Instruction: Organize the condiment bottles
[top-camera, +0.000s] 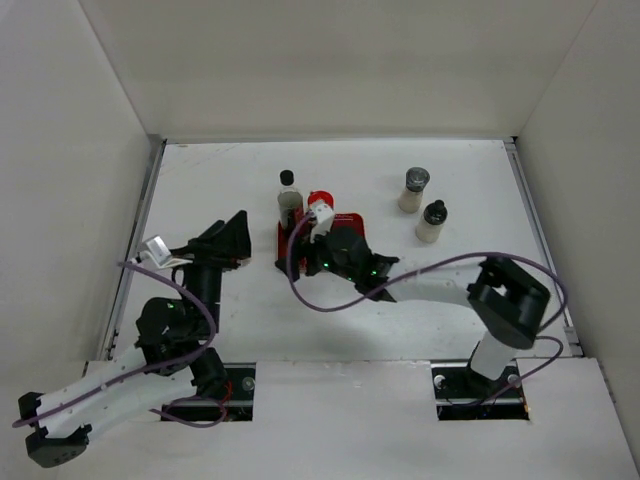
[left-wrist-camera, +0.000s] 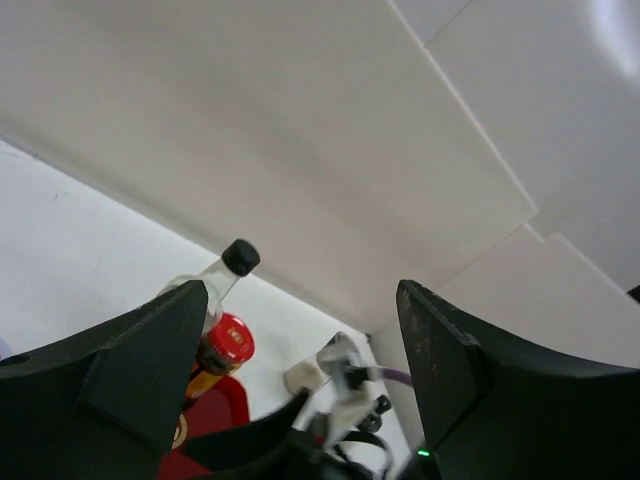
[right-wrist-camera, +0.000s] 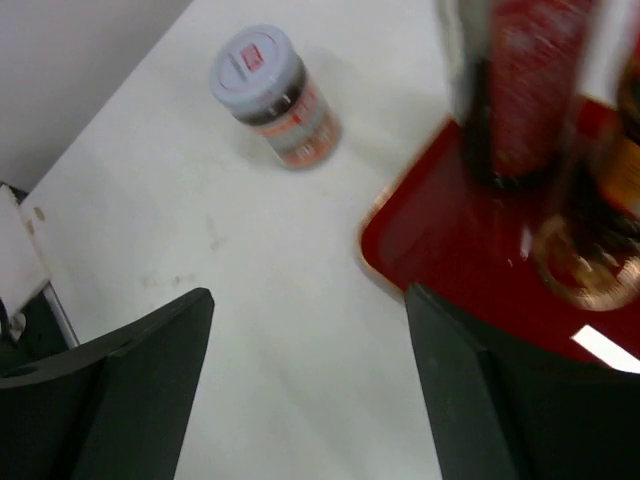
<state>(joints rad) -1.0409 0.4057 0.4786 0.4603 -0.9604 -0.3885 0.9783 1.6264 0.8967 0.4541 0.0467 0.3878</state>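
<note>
A tall dark bottle (top-camera: 290, 194) with a black cap and a red-capped amber jar (top-camera: 320, 200) stand on the far part of the red tray (top-camera: 352, 219). Two white shakers (top-camera: 413, 188) (top-camera: 432, 222) stand on the table to the right. A pale-lidded jar (right-wrist-camera: 272, 93) stands on the table beyond the tray's corner (right-wrist-camera: 440, 250) in the right wrist view. My right gripper (right-wrist-camera: 310, 300) (top-camera: 300, 250) hangs open over the tray's left edge, holding nothing. Left of the tray, my left gripper (top-camera: 240, 226) (left-wrist-camera: 300, 292) is open, raised and tilted toward the bottle (left-wrist-camera: 236, 262) and jar (left-wrist-camera: 226, 342).
White walls enclose the table on the left, back and right. The right arm's purple cable (top-camera: 330, 300) loops across the table in front of the tray. The left arm's wrist (top-camera: 190, 265) stands near the left wall.
</note>
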